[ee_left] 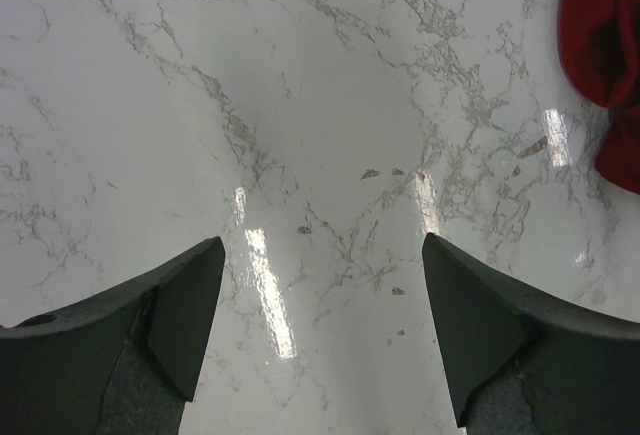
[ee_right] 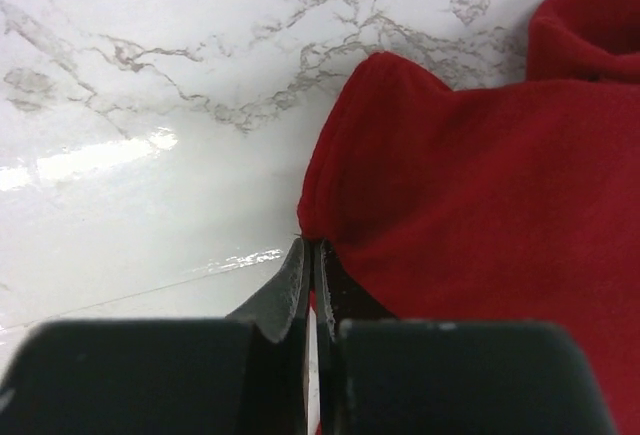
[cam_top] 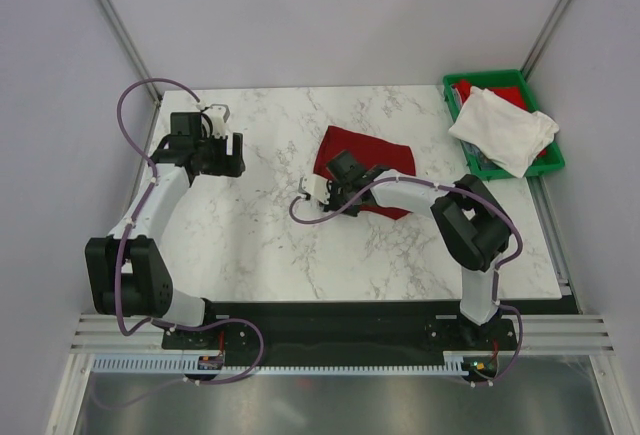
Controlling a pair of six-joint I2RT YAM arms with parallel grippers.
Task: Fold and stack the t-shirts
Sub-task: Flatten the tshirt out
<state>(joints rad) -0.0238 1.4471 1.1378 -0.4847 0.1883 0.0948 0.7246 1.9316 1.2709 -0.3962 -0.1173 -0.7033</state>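
Observation:
The dark red t-shirt [cam_top: 365, 150] lies crumpled on the marble table [cam_top: 250, 235], right of centre. My right gripper [cam_top: 338, 165] is at its left edge. In the right wrist view the jaws are closed [ee_right: 312, 247], pinching a fold at the edge of the red shirt [ee_right: 480, 185]. The off-white t-shirt [cam_top: 503, 127] lies bunched in the green bin [cam_top: 490, 77] at the back right. My left gripper [cam_top: 236, 155] is open and empty over bare table at the back left. In the left wrist view the gripper [ee_left: 322, 245] has the red shirt [ee_left: 605, 45] at the far right edge.
The green bin also holds some red cloth [cam_top: 505, 90] under the off-white shirt. Grey walls and metal frame posts stand round the table on the left, back and right.

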